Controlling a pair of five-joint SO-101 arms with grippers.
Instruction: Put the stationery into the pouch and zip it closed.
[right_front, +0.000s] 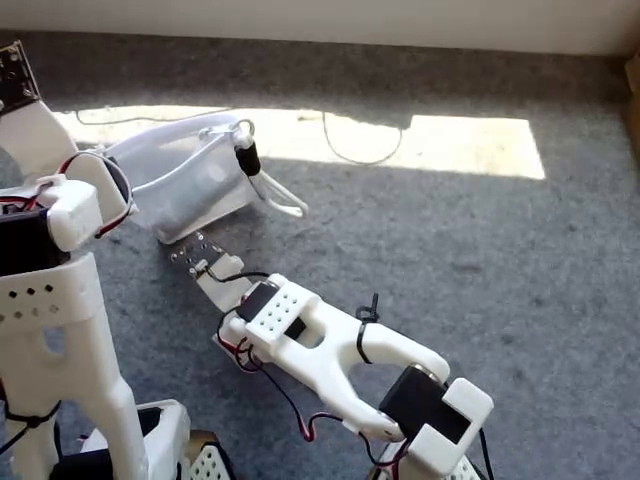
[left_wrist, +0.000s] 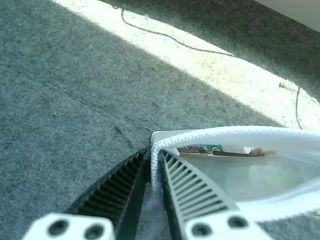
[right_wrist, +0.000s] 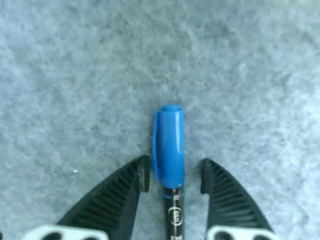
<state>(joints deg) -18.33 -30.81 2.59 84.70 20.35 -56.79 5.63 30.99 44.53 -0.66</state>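
Left gripper (left_wrist: 154, 159): fingers clamped on the zip edge of the clear pouch (left_wrist: 260, 175), apparently to hold its mouth open; a pen-like item (left_wrist: 220, 150) lies inside. Right gripper (right_wrist: 172, 172): fingers apart, straddling the blue-capped pen (right_wrist: 169, 140) on the grey carpet (right_wrist: 75, 75), seemingly placed for a pickup.
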